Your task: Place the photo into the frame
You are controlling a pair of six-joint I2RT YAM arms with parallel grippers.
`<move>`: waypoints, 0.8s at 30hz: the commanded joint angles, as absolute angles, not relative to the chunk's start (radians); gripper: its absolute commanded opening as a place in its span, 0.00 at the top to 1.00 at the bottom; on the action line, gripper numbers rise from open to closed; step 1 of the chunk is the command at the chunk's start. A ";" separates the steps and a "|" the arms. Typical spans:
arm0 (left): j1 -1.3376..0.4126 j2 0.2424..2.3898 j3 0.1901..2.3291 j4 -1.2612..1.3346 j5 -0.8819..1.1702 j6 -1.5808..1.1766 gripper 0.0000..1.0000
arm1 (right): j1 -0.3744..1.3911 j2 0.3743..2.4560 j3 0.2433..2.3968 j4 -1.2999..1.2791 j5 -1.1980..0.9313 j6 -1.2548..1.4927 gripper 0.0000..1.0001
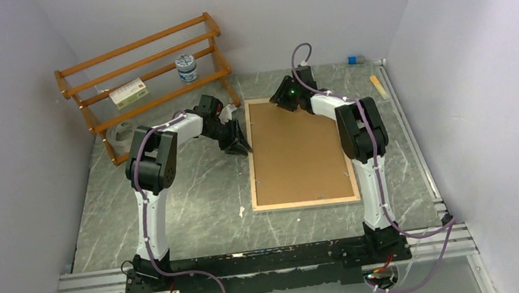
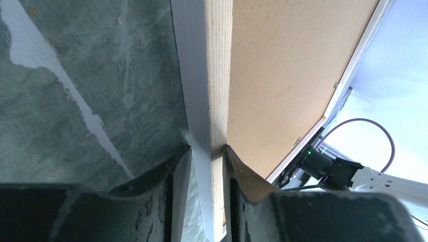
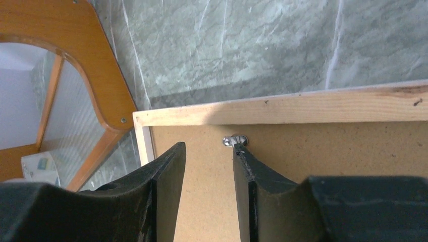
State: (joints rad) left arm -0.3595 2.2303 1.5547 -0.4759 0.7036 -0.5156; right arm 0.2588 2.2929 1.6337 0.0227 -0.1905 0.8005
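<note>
The frame lies face down on the worktop, backing sheet seated; photo not visible. Left pincer clamps the left rim; right pincer, narrowly parted and empty, sits at a clip. Fastening likely remains.

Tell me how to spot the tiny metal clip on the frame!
Find the large pale-wood rectangular picture frame lying back-up on the grey marbled table. Follow its brown hardboard backing to the far rim, toward the left corner. The small silver metal clip is shiny where the board is dull, just ahead of the right gripper.
</note>
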 commanded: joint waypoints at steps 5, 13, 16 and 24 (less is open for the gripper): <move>-0.355 2.307 1.526 -0.508 0.514 -0.442 0.67 | 0.258 2.344 1.673 -0.038 -0.066 0.773 0.58; -0.356 2.304 1.524 -0.508 0.517 -0.442 0.67 | 0.247 2.396 1.681 0.063 -0.244 0.824 0.58; -0.356 2.308 1.526 -0.510 0.523 -0.442 0.66 | 0.241 2.406 1.651 0.136 -0.336 0.923 0.58; -0.353 2.319 1.546 -0.520 0.524 -0.445 0.64 | 0.218 2.326 1.610 0.160 -0.378 0.970 0.56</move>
